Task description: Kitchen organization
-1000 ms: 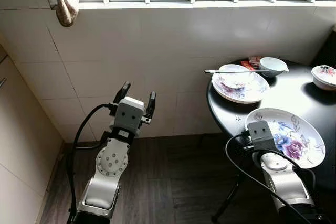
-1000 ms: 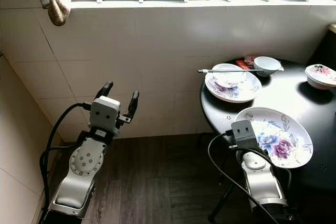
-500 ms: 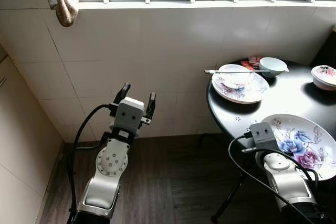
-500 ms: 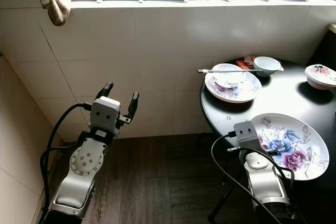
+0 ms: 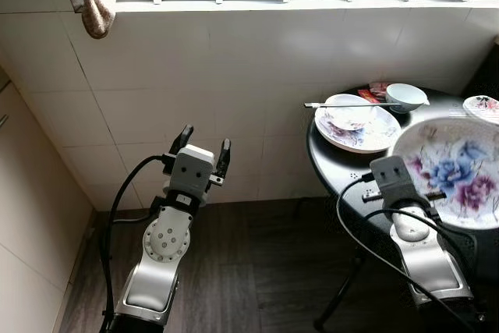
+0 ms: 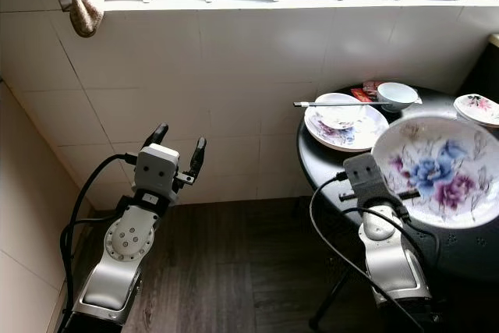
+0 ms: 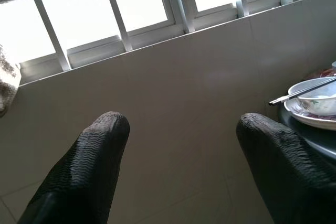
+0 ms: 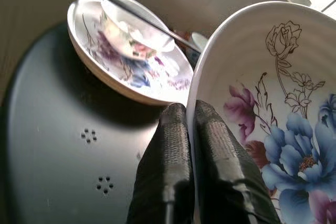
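right gripper (image 8: 190, 129) pinching the flowered plate (image 6: 437, 181) by its rim, tilted above the table (image 5: 343, 165); next, probably stack it; left gripper (image 5: 203, 143) spread, idle

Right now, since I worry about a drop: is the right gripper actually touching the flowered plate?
Touching. In the right wrist view the right gripper has its two black fingers pinched on the rim of the flowered plate, one on each face.

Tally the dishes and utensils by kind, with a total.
Floral plates: 2, one held up by the right gripper, one on the table
Bowls: 3
Chopstick pairs: 1
Total: 6
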